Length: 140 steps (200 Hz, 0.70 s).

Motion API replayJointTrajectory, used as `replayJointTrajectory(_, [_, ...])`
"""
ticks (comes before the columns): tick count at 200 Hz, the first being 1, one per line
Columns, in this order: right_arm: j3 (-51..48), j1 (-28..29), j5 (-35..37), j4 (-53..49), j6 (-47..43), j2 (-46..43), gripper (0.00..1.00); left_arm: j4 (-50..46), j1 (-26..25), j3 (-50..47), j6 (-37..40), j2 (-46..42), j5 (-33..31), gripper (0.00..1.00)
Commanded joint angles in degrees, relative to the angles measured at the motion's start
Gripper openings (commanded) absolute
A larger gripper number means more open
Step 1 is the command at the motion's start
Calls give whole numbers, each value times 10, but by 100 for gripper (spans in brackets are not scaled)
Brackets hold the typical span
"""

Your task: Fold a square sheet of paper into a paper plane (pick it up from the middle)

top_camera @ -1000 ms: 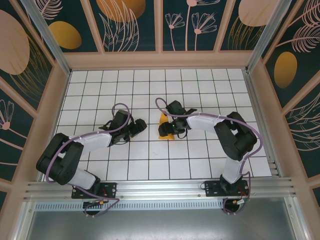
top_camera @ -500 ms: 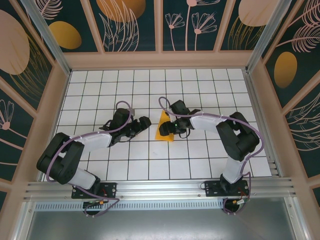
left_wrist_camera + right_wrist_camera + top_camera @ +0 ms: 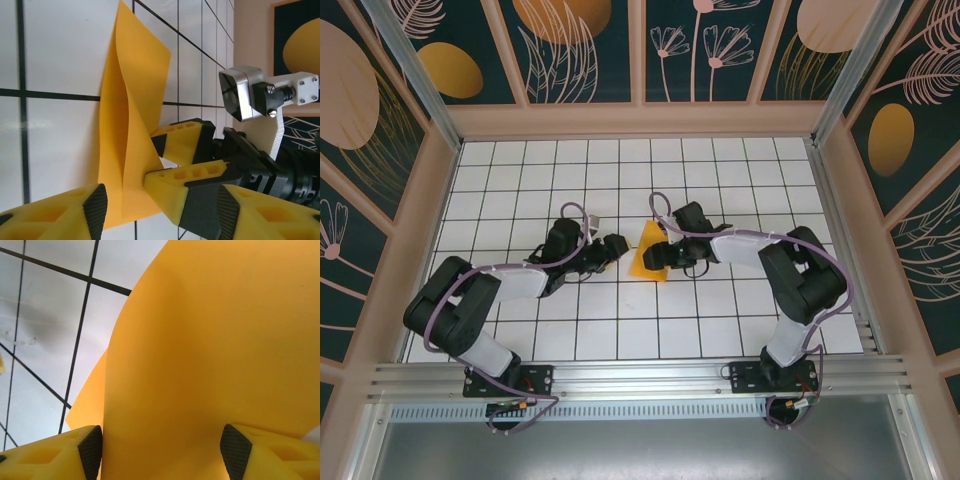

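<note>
**Left tool closes in on the half-folded sheet**

Over the last second the left tool has slid rightward toward the paper and its jaws have started to narrow. The right tool has tilted almost in place, and the orange shape between them has widened from a sliver into a wedge.

On the left, the jaws stand well apart. In the left wrist view its pads flank the near corner of the sheet, and neither pad presses on it.

In the middle, the square sheet of paper lies on the white tiled surface between the two tools. It is creased, with one flap standing up off the tiles.

On the right, the tool's fingers are also parted, one on either side of the raised flap's edge, and no pinch is visible.

The sheet looks feather-light, thin and floppy. It will likely hold a crease, bow under its own flap, and skate over the smooth tiles if pushed from one side only. A hard squeeze would probably crumple it. The best hold seems to be the lifted flap near the crease — the only part clear of the surface — taken gently while the other tool steadies the flat half.
</note>
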Motion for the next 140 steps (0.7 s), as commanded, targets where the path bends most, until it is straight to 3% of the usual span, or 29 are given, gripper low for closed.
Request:
replayJointTrajectory(1, [-37,-3,-26,-3,7,26,68,61,-8,16,-21,36,38,59])
replayJointTrajectory(45, [-43,-6,-24,1,1,25,68,56,-16,58,-24,88,40,57])
replayJointTrajectory(84, [-44,-7,-23,1,0,26,66,38,-16,82,-27,125,29,46])
replayJointTrajectory(140, [-45,-7,-33,1,-3,28,65,27,-16,108,-26,156,31,45])
